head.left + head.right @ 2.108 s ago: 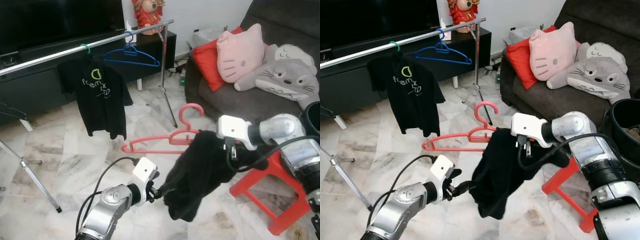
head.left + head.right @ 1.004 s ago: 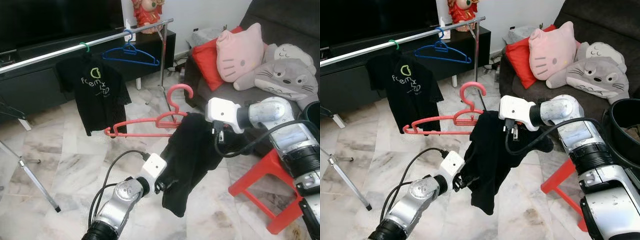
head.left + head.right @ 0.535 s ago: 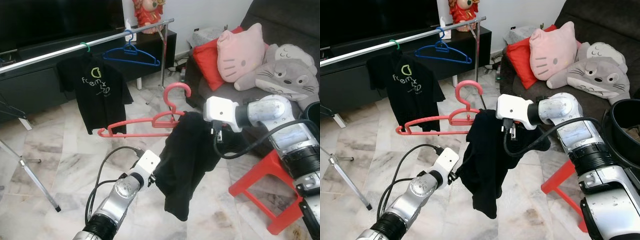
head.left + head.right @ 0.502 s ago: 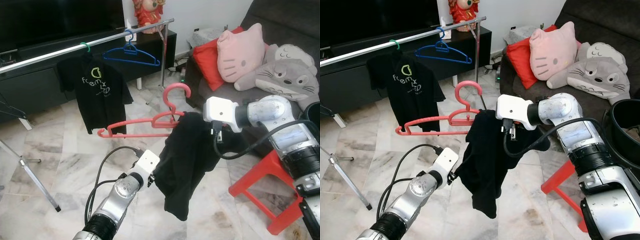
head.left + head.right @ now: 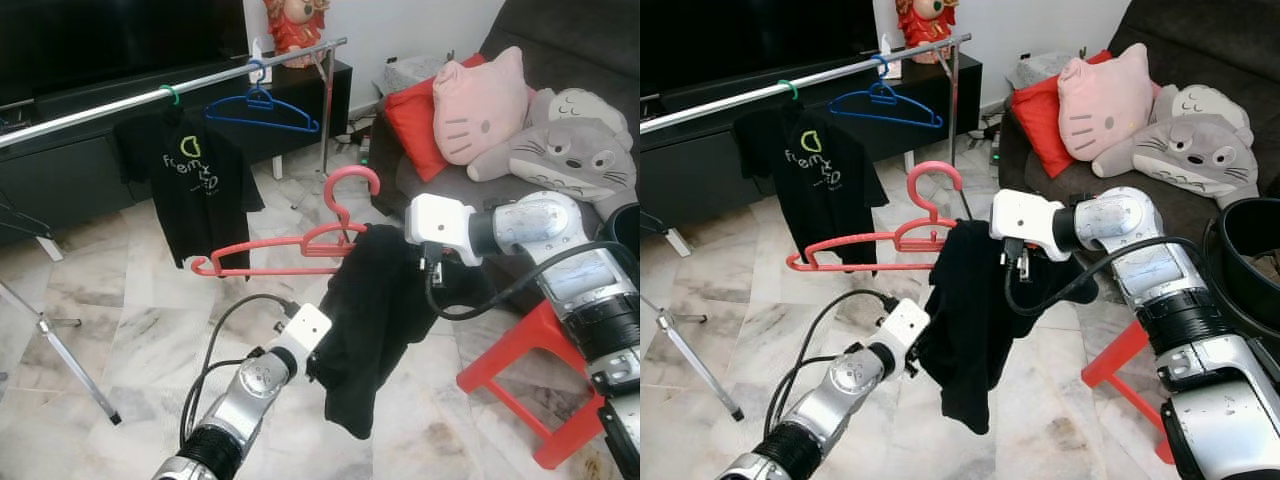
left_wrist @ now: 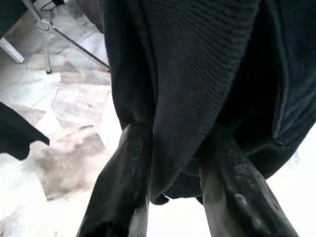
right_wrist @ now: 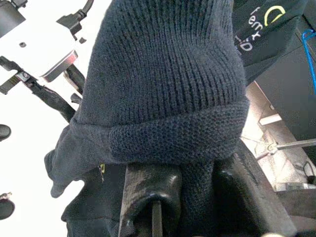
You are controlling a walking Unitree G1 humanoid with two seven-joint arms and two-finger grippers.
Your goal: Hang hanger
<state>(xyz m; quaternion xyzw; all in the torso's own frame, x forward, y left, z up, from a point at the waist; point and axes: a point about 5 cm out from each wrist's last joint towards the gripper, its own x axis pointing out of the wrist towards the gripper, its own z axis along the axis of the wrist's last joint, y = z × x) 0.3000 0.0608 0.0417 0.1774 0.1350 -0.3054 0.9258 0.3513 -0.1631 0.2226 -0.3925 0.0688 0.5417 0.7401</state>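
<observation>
There are three hangers. A red hanger is up in the air in front of the robot, with a dark knit top hanging off its right end. A blue hanger hangs bare on the silver rail. A green hanger hangs on the same rail and holds a black T-shirt with green print.

There are two grippers. The right gripper is at the top of the knit top by the red hanger, and its fingers pinch a thick fold of the cloth. The left gripper is lower down at the side of the knit top, and its two fingers squeeze a fold of it.

One red stool stands on the marble floor by the dark sofa. The sofa has one red cushion, one pink cat pillow and one grey plush toy on it.
</observation>
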